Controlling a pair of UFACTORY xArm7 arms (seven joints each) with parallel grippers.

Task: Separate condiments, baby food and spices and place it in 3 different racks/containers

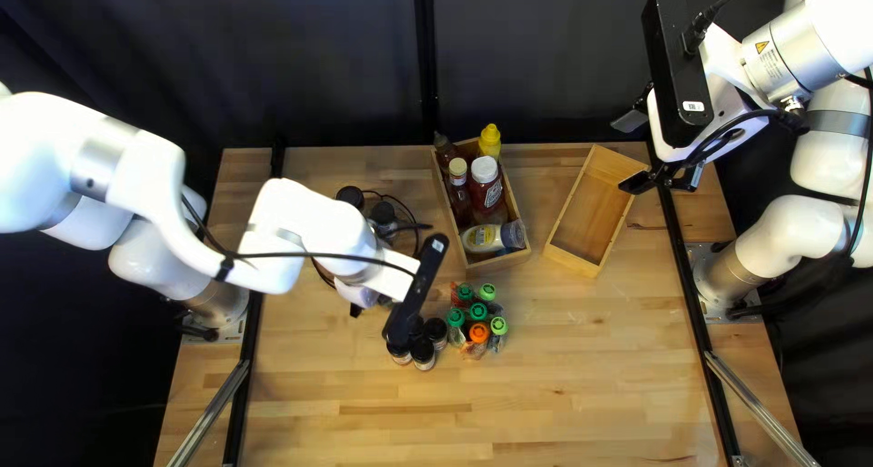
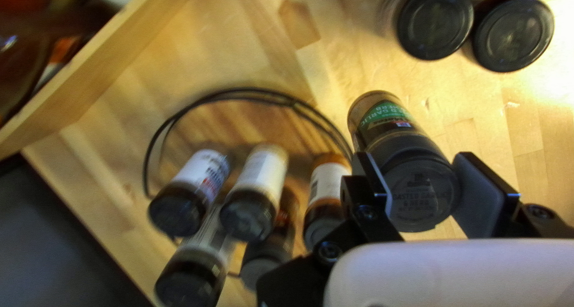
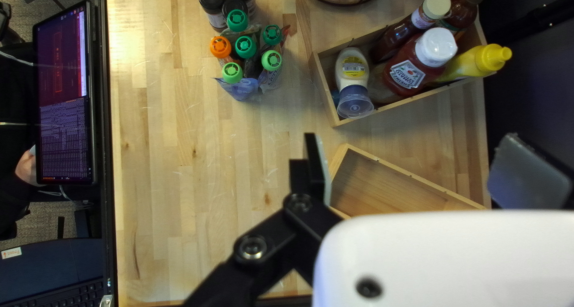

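Note:
My left gripper (image 1: 386, 281) hangs over spice bottles left of the condiment crate (image 1: 496, 260). In the left wrist view my left gripper (image 2: 421, 193) has both fingers against the cap of a black-capped spice bottle (image 2: 412, 157); whether its base touches the table I cannot tell. Several other spice bottles (image 2: 254, 187) stand beside it. Black-capped jars (image 1: 423, 351) and green- and orange-capped bottles (image 1: 478, 331) cluster nearer the front. Sauce bottles, including ketchup (image 1: 485, 185), fill the crate. My right gripper (image 1: 630, 152), open near an empty wooden crate (image 1: 596, 208), shows again as the right gripper (image 3: 424, 169).
The black wire rim of a round wooden tray runs around the spice bottles. A black bar (image 1: 677, 249) runs along the table's right side. Beyond the near edge are a screen (image 3: 66, 98) and a person's hand (image 3: 26, 166). Bare tabletop (image 1: 546, 385) spreads in front of the crates.

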